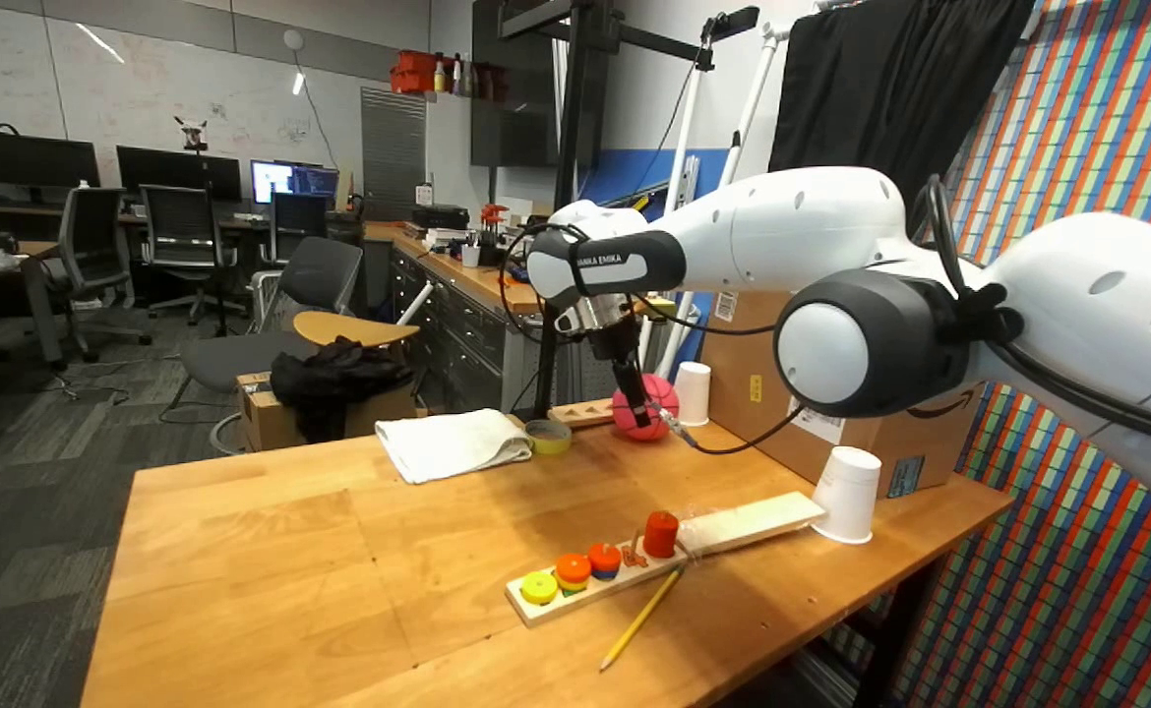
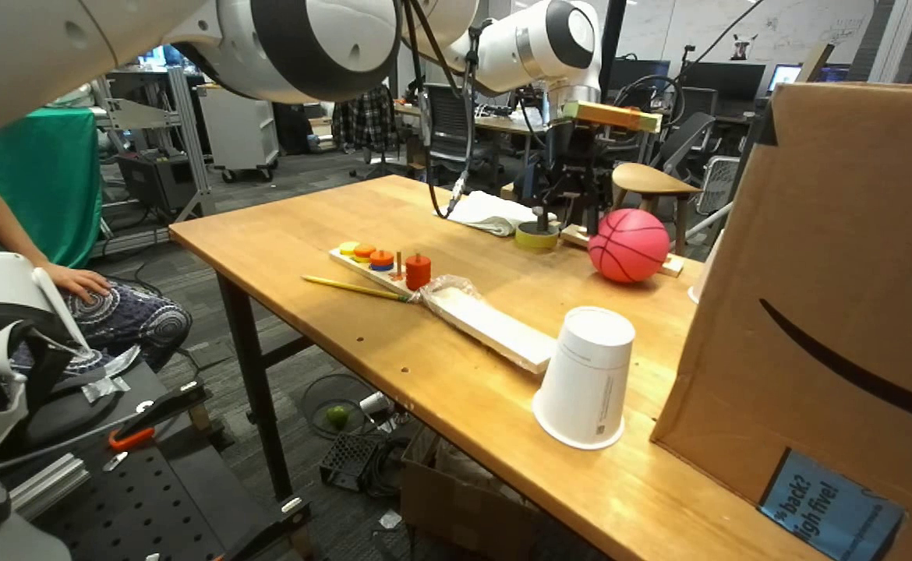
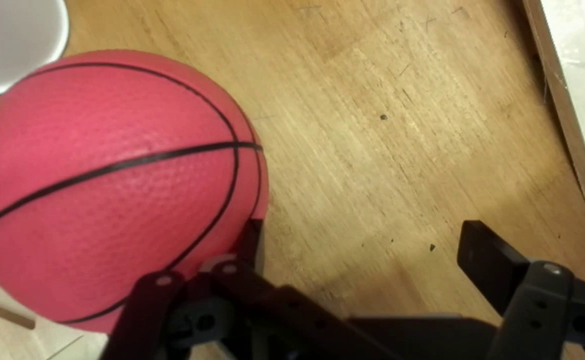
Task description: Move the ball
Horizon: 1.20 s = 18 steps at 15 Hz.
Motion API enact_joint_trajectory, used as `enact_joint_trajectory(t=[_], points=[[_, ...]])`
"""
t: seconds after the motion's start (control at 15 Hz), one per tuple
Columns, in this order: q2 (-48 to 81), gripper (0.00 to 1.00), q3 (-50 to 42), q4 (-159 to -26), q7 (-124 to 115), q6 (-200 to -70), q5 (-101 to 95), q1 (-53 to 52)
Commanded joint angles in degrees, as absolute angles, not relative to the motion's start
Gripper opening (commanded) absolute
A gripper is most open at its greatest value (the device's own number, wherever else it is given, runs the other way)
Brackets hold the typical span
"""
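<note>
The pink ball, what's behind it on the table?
In an exterior view, what looks like one wooden board shows behind the ball on both sides; the ball hides its middle and anything else there.

Wooden table (image 1: 261, 551) carrying pink ball (image 2: 629, 245), white cups (image 2: 585, 382), pegged board (image 1: 629, 573), pencil (image 1: 642, 618), cloth (image 1: 453, 444), carton (image 2: 814, 257), apparently tape (image 2: 535, 238)

The end effector (image 3: 365, 245) points down, its two fingers (image 3: 490, 265) spread well apart; the wrist (image 1: 554, 265) sits just above it, and the white arm (image 1: 802, 226) stretches away, higher than it.
</note>
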<state>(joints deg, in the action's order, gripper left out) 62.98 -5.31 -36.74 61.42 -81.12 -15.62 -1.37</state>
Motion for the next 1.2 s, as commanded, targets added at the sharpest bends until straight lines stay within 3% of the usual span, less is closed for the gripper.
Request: enact_joint_trajectory(t=[0.0,0.33,1.13], points=[[64.3,1.00,-6.1,-33.7,59.6,-77.0,-15.8,-1.6],[64.4,1.00,-7.2,-33.5,57.4,-72.2,-16.7,-2.0],[57.4,1.00,-12.1,-49.8,57.4,-75.7,-20.2,5.7]])
